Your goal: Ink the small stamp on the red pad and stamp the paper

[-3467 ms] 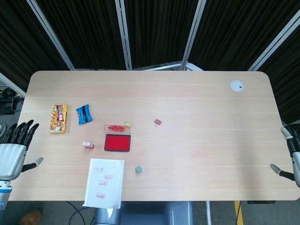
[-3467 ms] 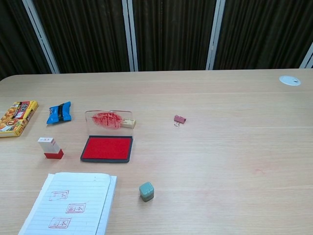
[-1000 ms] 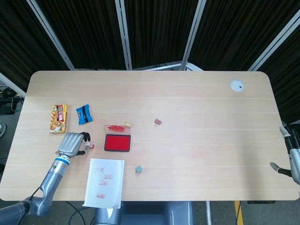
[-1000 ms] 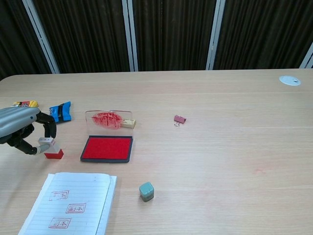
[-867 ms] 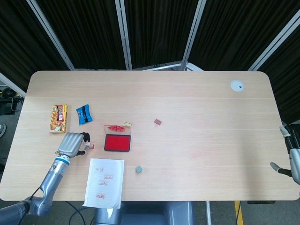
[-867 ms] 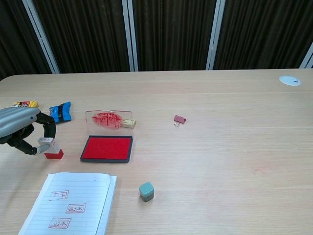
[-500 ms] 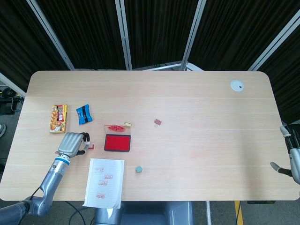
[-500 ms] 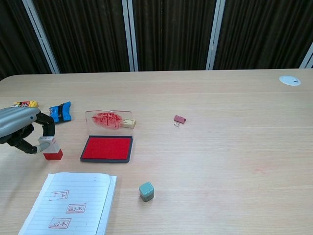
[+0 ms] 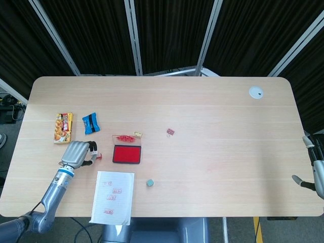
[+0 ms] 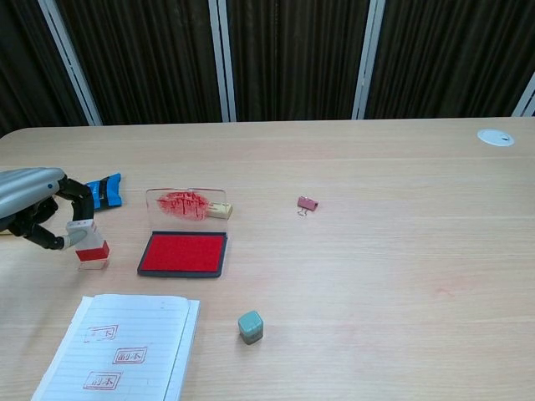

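Left hand (image 10: 38,209) around small stamp (image 10: 89,244)

left robot hand (image 10: 38,209) reaches in from the near-left edge, fingers curled in a pinch. right robot hand (image 9: 315,169) hangs at the far right, its pose unclear.

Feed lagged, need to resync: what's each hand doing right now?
Left hand: pinching the stamp beside the ink pad.
Right hand: at the table's edge, mostly out of frame; cannot tell.
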Robot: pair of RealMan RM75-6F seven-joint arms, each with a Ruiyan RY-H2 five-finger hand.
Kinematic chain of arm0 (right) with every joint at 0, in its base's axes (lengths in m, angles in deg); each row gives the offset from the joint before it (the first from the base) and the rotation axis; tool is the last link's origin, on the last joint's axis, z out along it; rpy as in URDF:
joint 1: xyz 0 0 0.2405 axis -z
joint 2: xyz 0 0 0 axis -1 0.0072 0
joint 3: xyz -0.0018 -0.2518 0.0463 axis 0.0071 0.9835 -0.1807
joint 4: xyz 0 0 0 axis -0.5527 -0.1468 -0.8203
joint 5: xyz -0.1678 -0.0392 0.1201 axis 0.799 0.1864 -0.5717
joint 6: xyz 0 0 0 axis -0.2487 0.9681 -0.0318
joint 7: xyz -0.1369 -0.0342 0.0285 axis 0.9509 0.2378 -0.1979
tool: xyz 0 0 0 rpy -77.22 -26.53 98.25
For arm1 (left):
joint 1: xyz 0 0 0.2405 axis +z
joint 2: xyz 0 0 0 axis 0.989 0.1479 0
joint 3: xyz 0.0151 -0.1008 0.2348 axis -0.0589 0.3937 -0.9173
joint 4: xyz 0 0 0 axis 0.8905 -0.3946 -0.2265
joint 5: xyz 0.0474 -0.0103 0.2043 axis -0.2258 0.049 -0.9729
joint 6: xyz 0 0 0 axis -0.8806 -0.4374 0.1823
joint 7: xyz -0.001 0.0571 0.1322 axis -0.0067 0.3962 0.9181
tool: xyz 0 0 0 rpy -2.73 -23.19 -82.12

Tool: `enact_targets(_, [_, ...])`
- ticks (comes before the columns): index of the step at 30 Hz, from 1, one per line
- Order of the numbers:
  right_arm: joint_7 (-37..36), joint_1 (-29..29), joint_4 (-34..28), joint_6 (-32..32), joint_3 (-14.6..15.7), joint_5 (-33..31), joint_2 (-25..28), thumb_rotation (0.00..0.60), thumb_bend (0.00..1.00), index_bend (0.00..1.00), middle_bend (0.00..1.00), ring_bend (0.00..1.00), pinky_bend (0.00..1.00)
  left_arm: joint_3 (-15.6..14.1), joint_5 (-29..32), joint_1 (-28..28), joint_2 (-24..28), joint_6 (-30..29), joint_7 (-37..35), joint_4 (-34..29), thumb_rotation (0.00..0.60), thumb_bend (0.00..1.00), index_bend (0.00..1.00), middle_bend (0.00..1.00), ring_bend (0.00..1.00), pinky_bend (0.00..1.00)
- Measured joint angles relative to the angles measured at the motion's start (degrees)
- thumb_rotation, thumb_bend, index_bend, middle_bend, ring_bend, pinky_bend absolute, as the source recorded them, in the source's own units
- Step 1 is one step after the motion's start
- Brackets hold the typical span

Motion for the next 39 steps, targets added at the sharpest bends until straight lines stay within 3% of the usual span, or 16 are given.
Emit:
enact_targets(6, [-0.07,-0.1,0.16,-0.24,-0.21,-0.54,-0.06,0.6,0.0,0.0,0.0,0.0,0.0,0.44,-4.53,-0.88,2.76,-2.76,-0.54,-5.97,0.6,0.38,0.51,0.52,0.86,0.91])
enact_targets(11, [0.12,-0.19,0.34,-0.26,-0.48,-1.03,-0.13,0.6,0.0,0.0,0.0,0.0,0.0,0.94,-6.29,-3.21,1.88,-2.75,2.7,-7.44,0.6,0.38,0.52,0.52,0.86,0.91])
enact_targets(16, [0.43,-0.24,0.72,-0.43,-0.75,-1.86,-0.23,0.6,0.0,0.0,0.0,0.0,0.0,1.57,-4.68,-5.83,-2.05,-0.38,8.25,-5.55,0.6,0.38,0.52,0.52,0.86,0.91])
enact_targets(22, [0.33,-0.26,1.48,-0.91,-0.98,-2.95,-0.36,0.6,0.0,0.0,0.0,0.0,0.0,2.14,-2.08,-7.57,-5.97,1.49,10.12,-1.26,0.6,0.38,0.52,0.53,0.86,0.91])
enact_targets(39, [-0.16,-0.31,2.31,-1.47,-1.18,-3.73,-0.45,0.6,0.0,0.0,0.0,0.0,0.0,1.44,-0.77,-9.11,-9.51,2.39,10.67,3.35,0.6,0.38,0.53,0.53,0.86,0.91])
